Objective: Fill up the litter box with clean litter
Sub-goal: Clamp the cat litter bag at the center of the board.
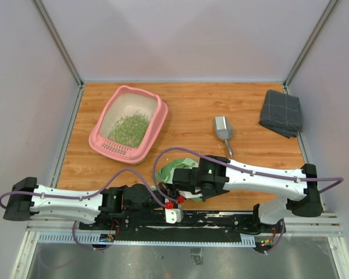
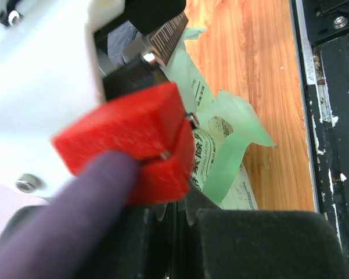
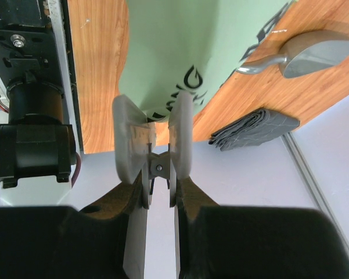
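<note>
The pink litter box [image 1: 161, 115] stands at the back left of the table, with a heap of green clean litter [image 1: 129, 129] inside it. My right gripper [image 1: 179, 183] [image 3: 157, 111] is shut on the lower edge of a light green printed bag [image 3: 180, 40] [image 1: 171, 169], near the front middle. My left gripper [image 1: 162, 200] [image 2: 177, 212] sits folded low beside it, jaws shut with nothing seen between them. The bag [image 2: 220, 152] lies just beyond those jaws, partly hidden by a red block [image 2: 128, 145].
A grey metal scoop [image 1: 223, 129] [image 3: 313, 53] lies right of the tray. A folded grey cloth [image 1: 281, 112] [image 3: 252, 129] rests at the back right corner. Grey walls enclose the wooden table. The black base rail [image 2: 331, 116] runs along the front.
</note>
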You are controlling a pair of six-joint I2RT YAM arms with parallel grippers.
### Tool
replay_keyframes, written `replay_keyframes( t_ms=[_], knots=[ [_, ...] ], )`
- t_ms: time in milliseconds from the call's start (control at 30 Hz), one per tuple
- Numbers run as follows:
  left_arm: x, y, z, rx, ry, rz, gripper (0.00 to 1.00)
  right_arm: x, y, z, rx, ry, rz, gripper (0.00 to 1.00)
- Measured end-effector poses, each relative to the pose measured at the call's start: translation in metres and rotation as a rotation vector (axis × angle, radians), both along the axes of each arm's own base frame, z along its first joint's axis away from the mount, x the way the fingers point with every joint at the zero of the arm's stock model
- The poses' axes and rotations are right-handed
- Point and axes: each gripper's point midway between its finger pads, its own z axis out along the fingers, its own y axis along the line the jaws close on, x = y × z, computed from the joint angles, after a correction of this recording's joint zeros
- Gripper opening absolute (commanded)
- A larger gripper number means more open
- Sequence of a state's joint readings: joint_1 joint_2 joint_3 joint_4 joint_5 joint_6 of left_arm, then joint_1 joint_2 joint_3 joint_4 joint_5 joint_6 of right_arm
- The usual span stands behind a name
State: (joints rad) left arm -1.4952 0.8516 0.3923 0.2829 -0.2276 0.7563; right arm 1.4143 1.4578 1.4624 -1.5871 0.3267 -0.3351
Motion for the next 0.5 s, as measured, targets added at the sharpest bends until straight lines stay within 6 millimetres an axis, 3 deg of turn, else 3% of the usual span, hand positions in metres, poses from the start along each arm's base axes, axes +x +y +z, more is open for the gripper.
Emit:
replay_keyframes(
  t_ms=[500],
  knots=[
    [-0.002,0.0011,-0.0038,0.014,-0.025,-0.023,0.0,-0.0014,0.0008,-0.0056,-0.056,0.062,-0.008,0.01]
  ],
)
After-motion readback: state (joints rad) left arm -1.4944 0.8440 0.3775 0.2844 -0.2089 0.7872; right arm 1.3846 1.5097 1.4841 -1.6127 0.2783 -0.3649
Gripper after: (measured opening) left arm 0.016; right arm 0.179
